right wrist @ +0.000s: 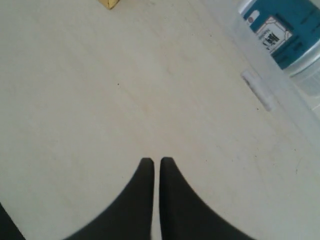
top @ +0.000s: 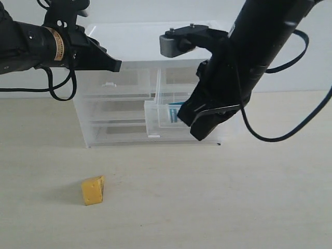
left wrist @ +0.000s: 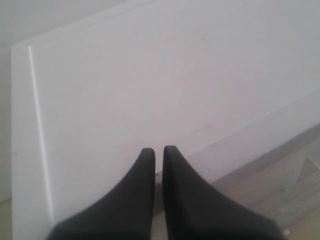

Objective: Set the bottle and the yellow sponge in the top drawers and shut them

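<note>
The yellow sponge (top: pixel 93 190) lies near left on the table (top: pixel 218 207), light and squashy by the look (pinch gently across its flat sides). The bottle (top: pixel 174 112) sits in the open right top drawer (top: pixel 153 115). The left gripper (left wrist: pixel 159 150) above the cabinet (top: pixel 129 41) and the right gripper (right wrist: pixel 156 160) before that drawer are both closed, empty.

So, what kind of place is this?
Probably a robot test bench, not a home: a pale table, a plain white wall, and a small clear drawer cabinet.
</note>
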Tool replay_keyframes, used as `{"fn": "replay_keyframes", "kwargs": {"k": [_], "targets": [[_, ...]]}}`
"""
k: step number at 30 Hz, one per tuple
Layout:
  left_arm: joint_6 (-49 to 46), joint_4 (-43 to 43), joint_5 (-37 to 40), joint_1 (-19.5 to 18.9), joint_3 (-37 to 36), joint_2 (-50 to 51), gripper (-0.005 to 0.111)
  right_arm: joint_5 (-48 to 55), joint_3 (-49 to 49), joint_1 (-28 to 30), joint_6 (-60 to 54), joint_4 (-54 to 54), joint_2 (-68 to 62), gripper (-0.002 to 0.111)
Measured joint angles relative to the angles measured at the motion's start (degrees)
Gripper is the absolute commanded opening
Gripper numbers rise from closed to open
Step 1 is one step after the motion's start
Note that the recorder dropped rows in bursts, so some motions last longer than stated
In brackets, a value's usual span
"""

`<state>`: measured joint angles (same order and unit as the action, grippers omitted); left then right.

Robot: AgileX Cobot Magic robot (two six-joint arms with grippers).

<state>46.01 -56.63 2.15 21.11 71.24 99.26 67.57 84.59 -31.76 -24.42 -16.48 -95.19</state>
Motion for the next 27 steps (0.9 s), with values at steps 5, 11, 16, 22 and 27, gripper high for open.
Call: {"fn": "replay_keyframes", "kwargs": {"k": [5,11,16,22,27], "targets": [[0.00,0.00,0.00,0.00,-0.10,0.00,0.004,-5.38,0.00,-0.72,6.04,4.00,-2.77,0.000],[0.00,0.00,0.00,0.00,-0.21,0.00,0.004,-12.25,0.00,-0.72,9.89,8.38,-3.61,0.000],[0.00,0.00,0.00,0.00,-0.21,0.00,0.004,-16.78,0.00,-0.83,13.32,12.69,-3.61,0.000],[0.00,0.00,0.00,0.00,-0.21,0.00,0.004,-18.44,0.00,-0.94,14.64,13.11,-3.61,0.000],[0.00,0.00,0.00,0.00,-0.21,0.00,0.004,-19.73,-0.11,-1.53,16.40,14.88,-4.26,0.000]]}}
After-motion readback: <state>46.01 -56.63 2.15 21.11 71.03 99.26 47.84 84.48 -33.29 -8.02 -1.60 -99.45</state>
